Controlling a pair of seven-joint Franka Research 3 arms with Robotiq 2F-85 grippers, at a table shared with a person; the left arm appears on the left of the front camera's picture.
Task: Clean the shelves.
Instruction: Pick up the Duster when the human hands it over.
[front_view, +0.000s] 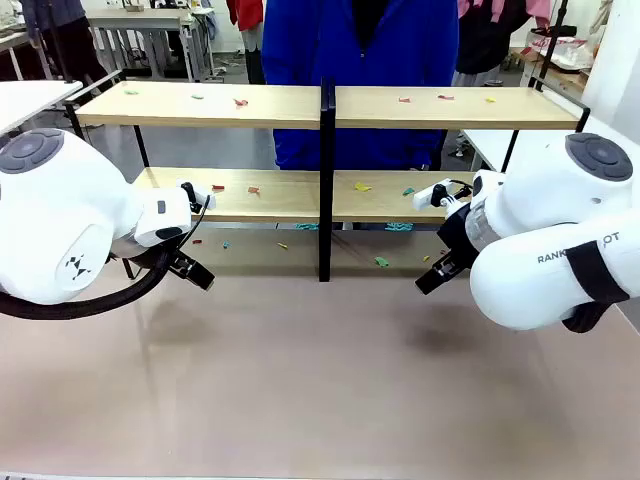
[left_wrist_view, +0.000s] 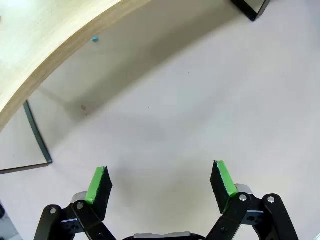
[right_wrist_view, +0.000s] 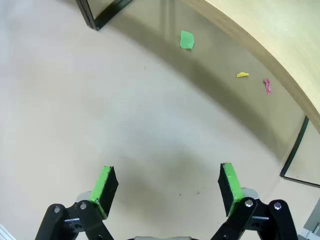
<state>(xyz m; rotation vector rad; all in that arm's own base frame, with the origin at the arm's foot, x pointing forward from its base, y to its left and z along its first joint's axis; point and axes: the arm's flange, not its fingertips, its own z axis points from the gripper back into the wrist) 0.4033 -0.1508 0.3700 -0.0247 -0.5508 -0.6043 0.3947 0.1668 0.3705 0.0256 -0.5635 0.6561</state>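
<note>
Approach step: my left pincer (left_wrist_view: 160, 172) and right pincer (right_wrist_view: 166, 171) hang apart, empty; next, reach scraps (front_view: 362, 186) on the shelves (front_view: 200, 105) at 12 o'clock.

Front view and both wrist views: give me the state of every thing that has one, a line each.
shelves: upright on the table, both boards strewn with small coloured scraps.
left gripper: open, empty, above bare table.
right gripper: open, empty, above bare table.
green scrap: lying loose on the table, in the shelves' shadow.
</note>
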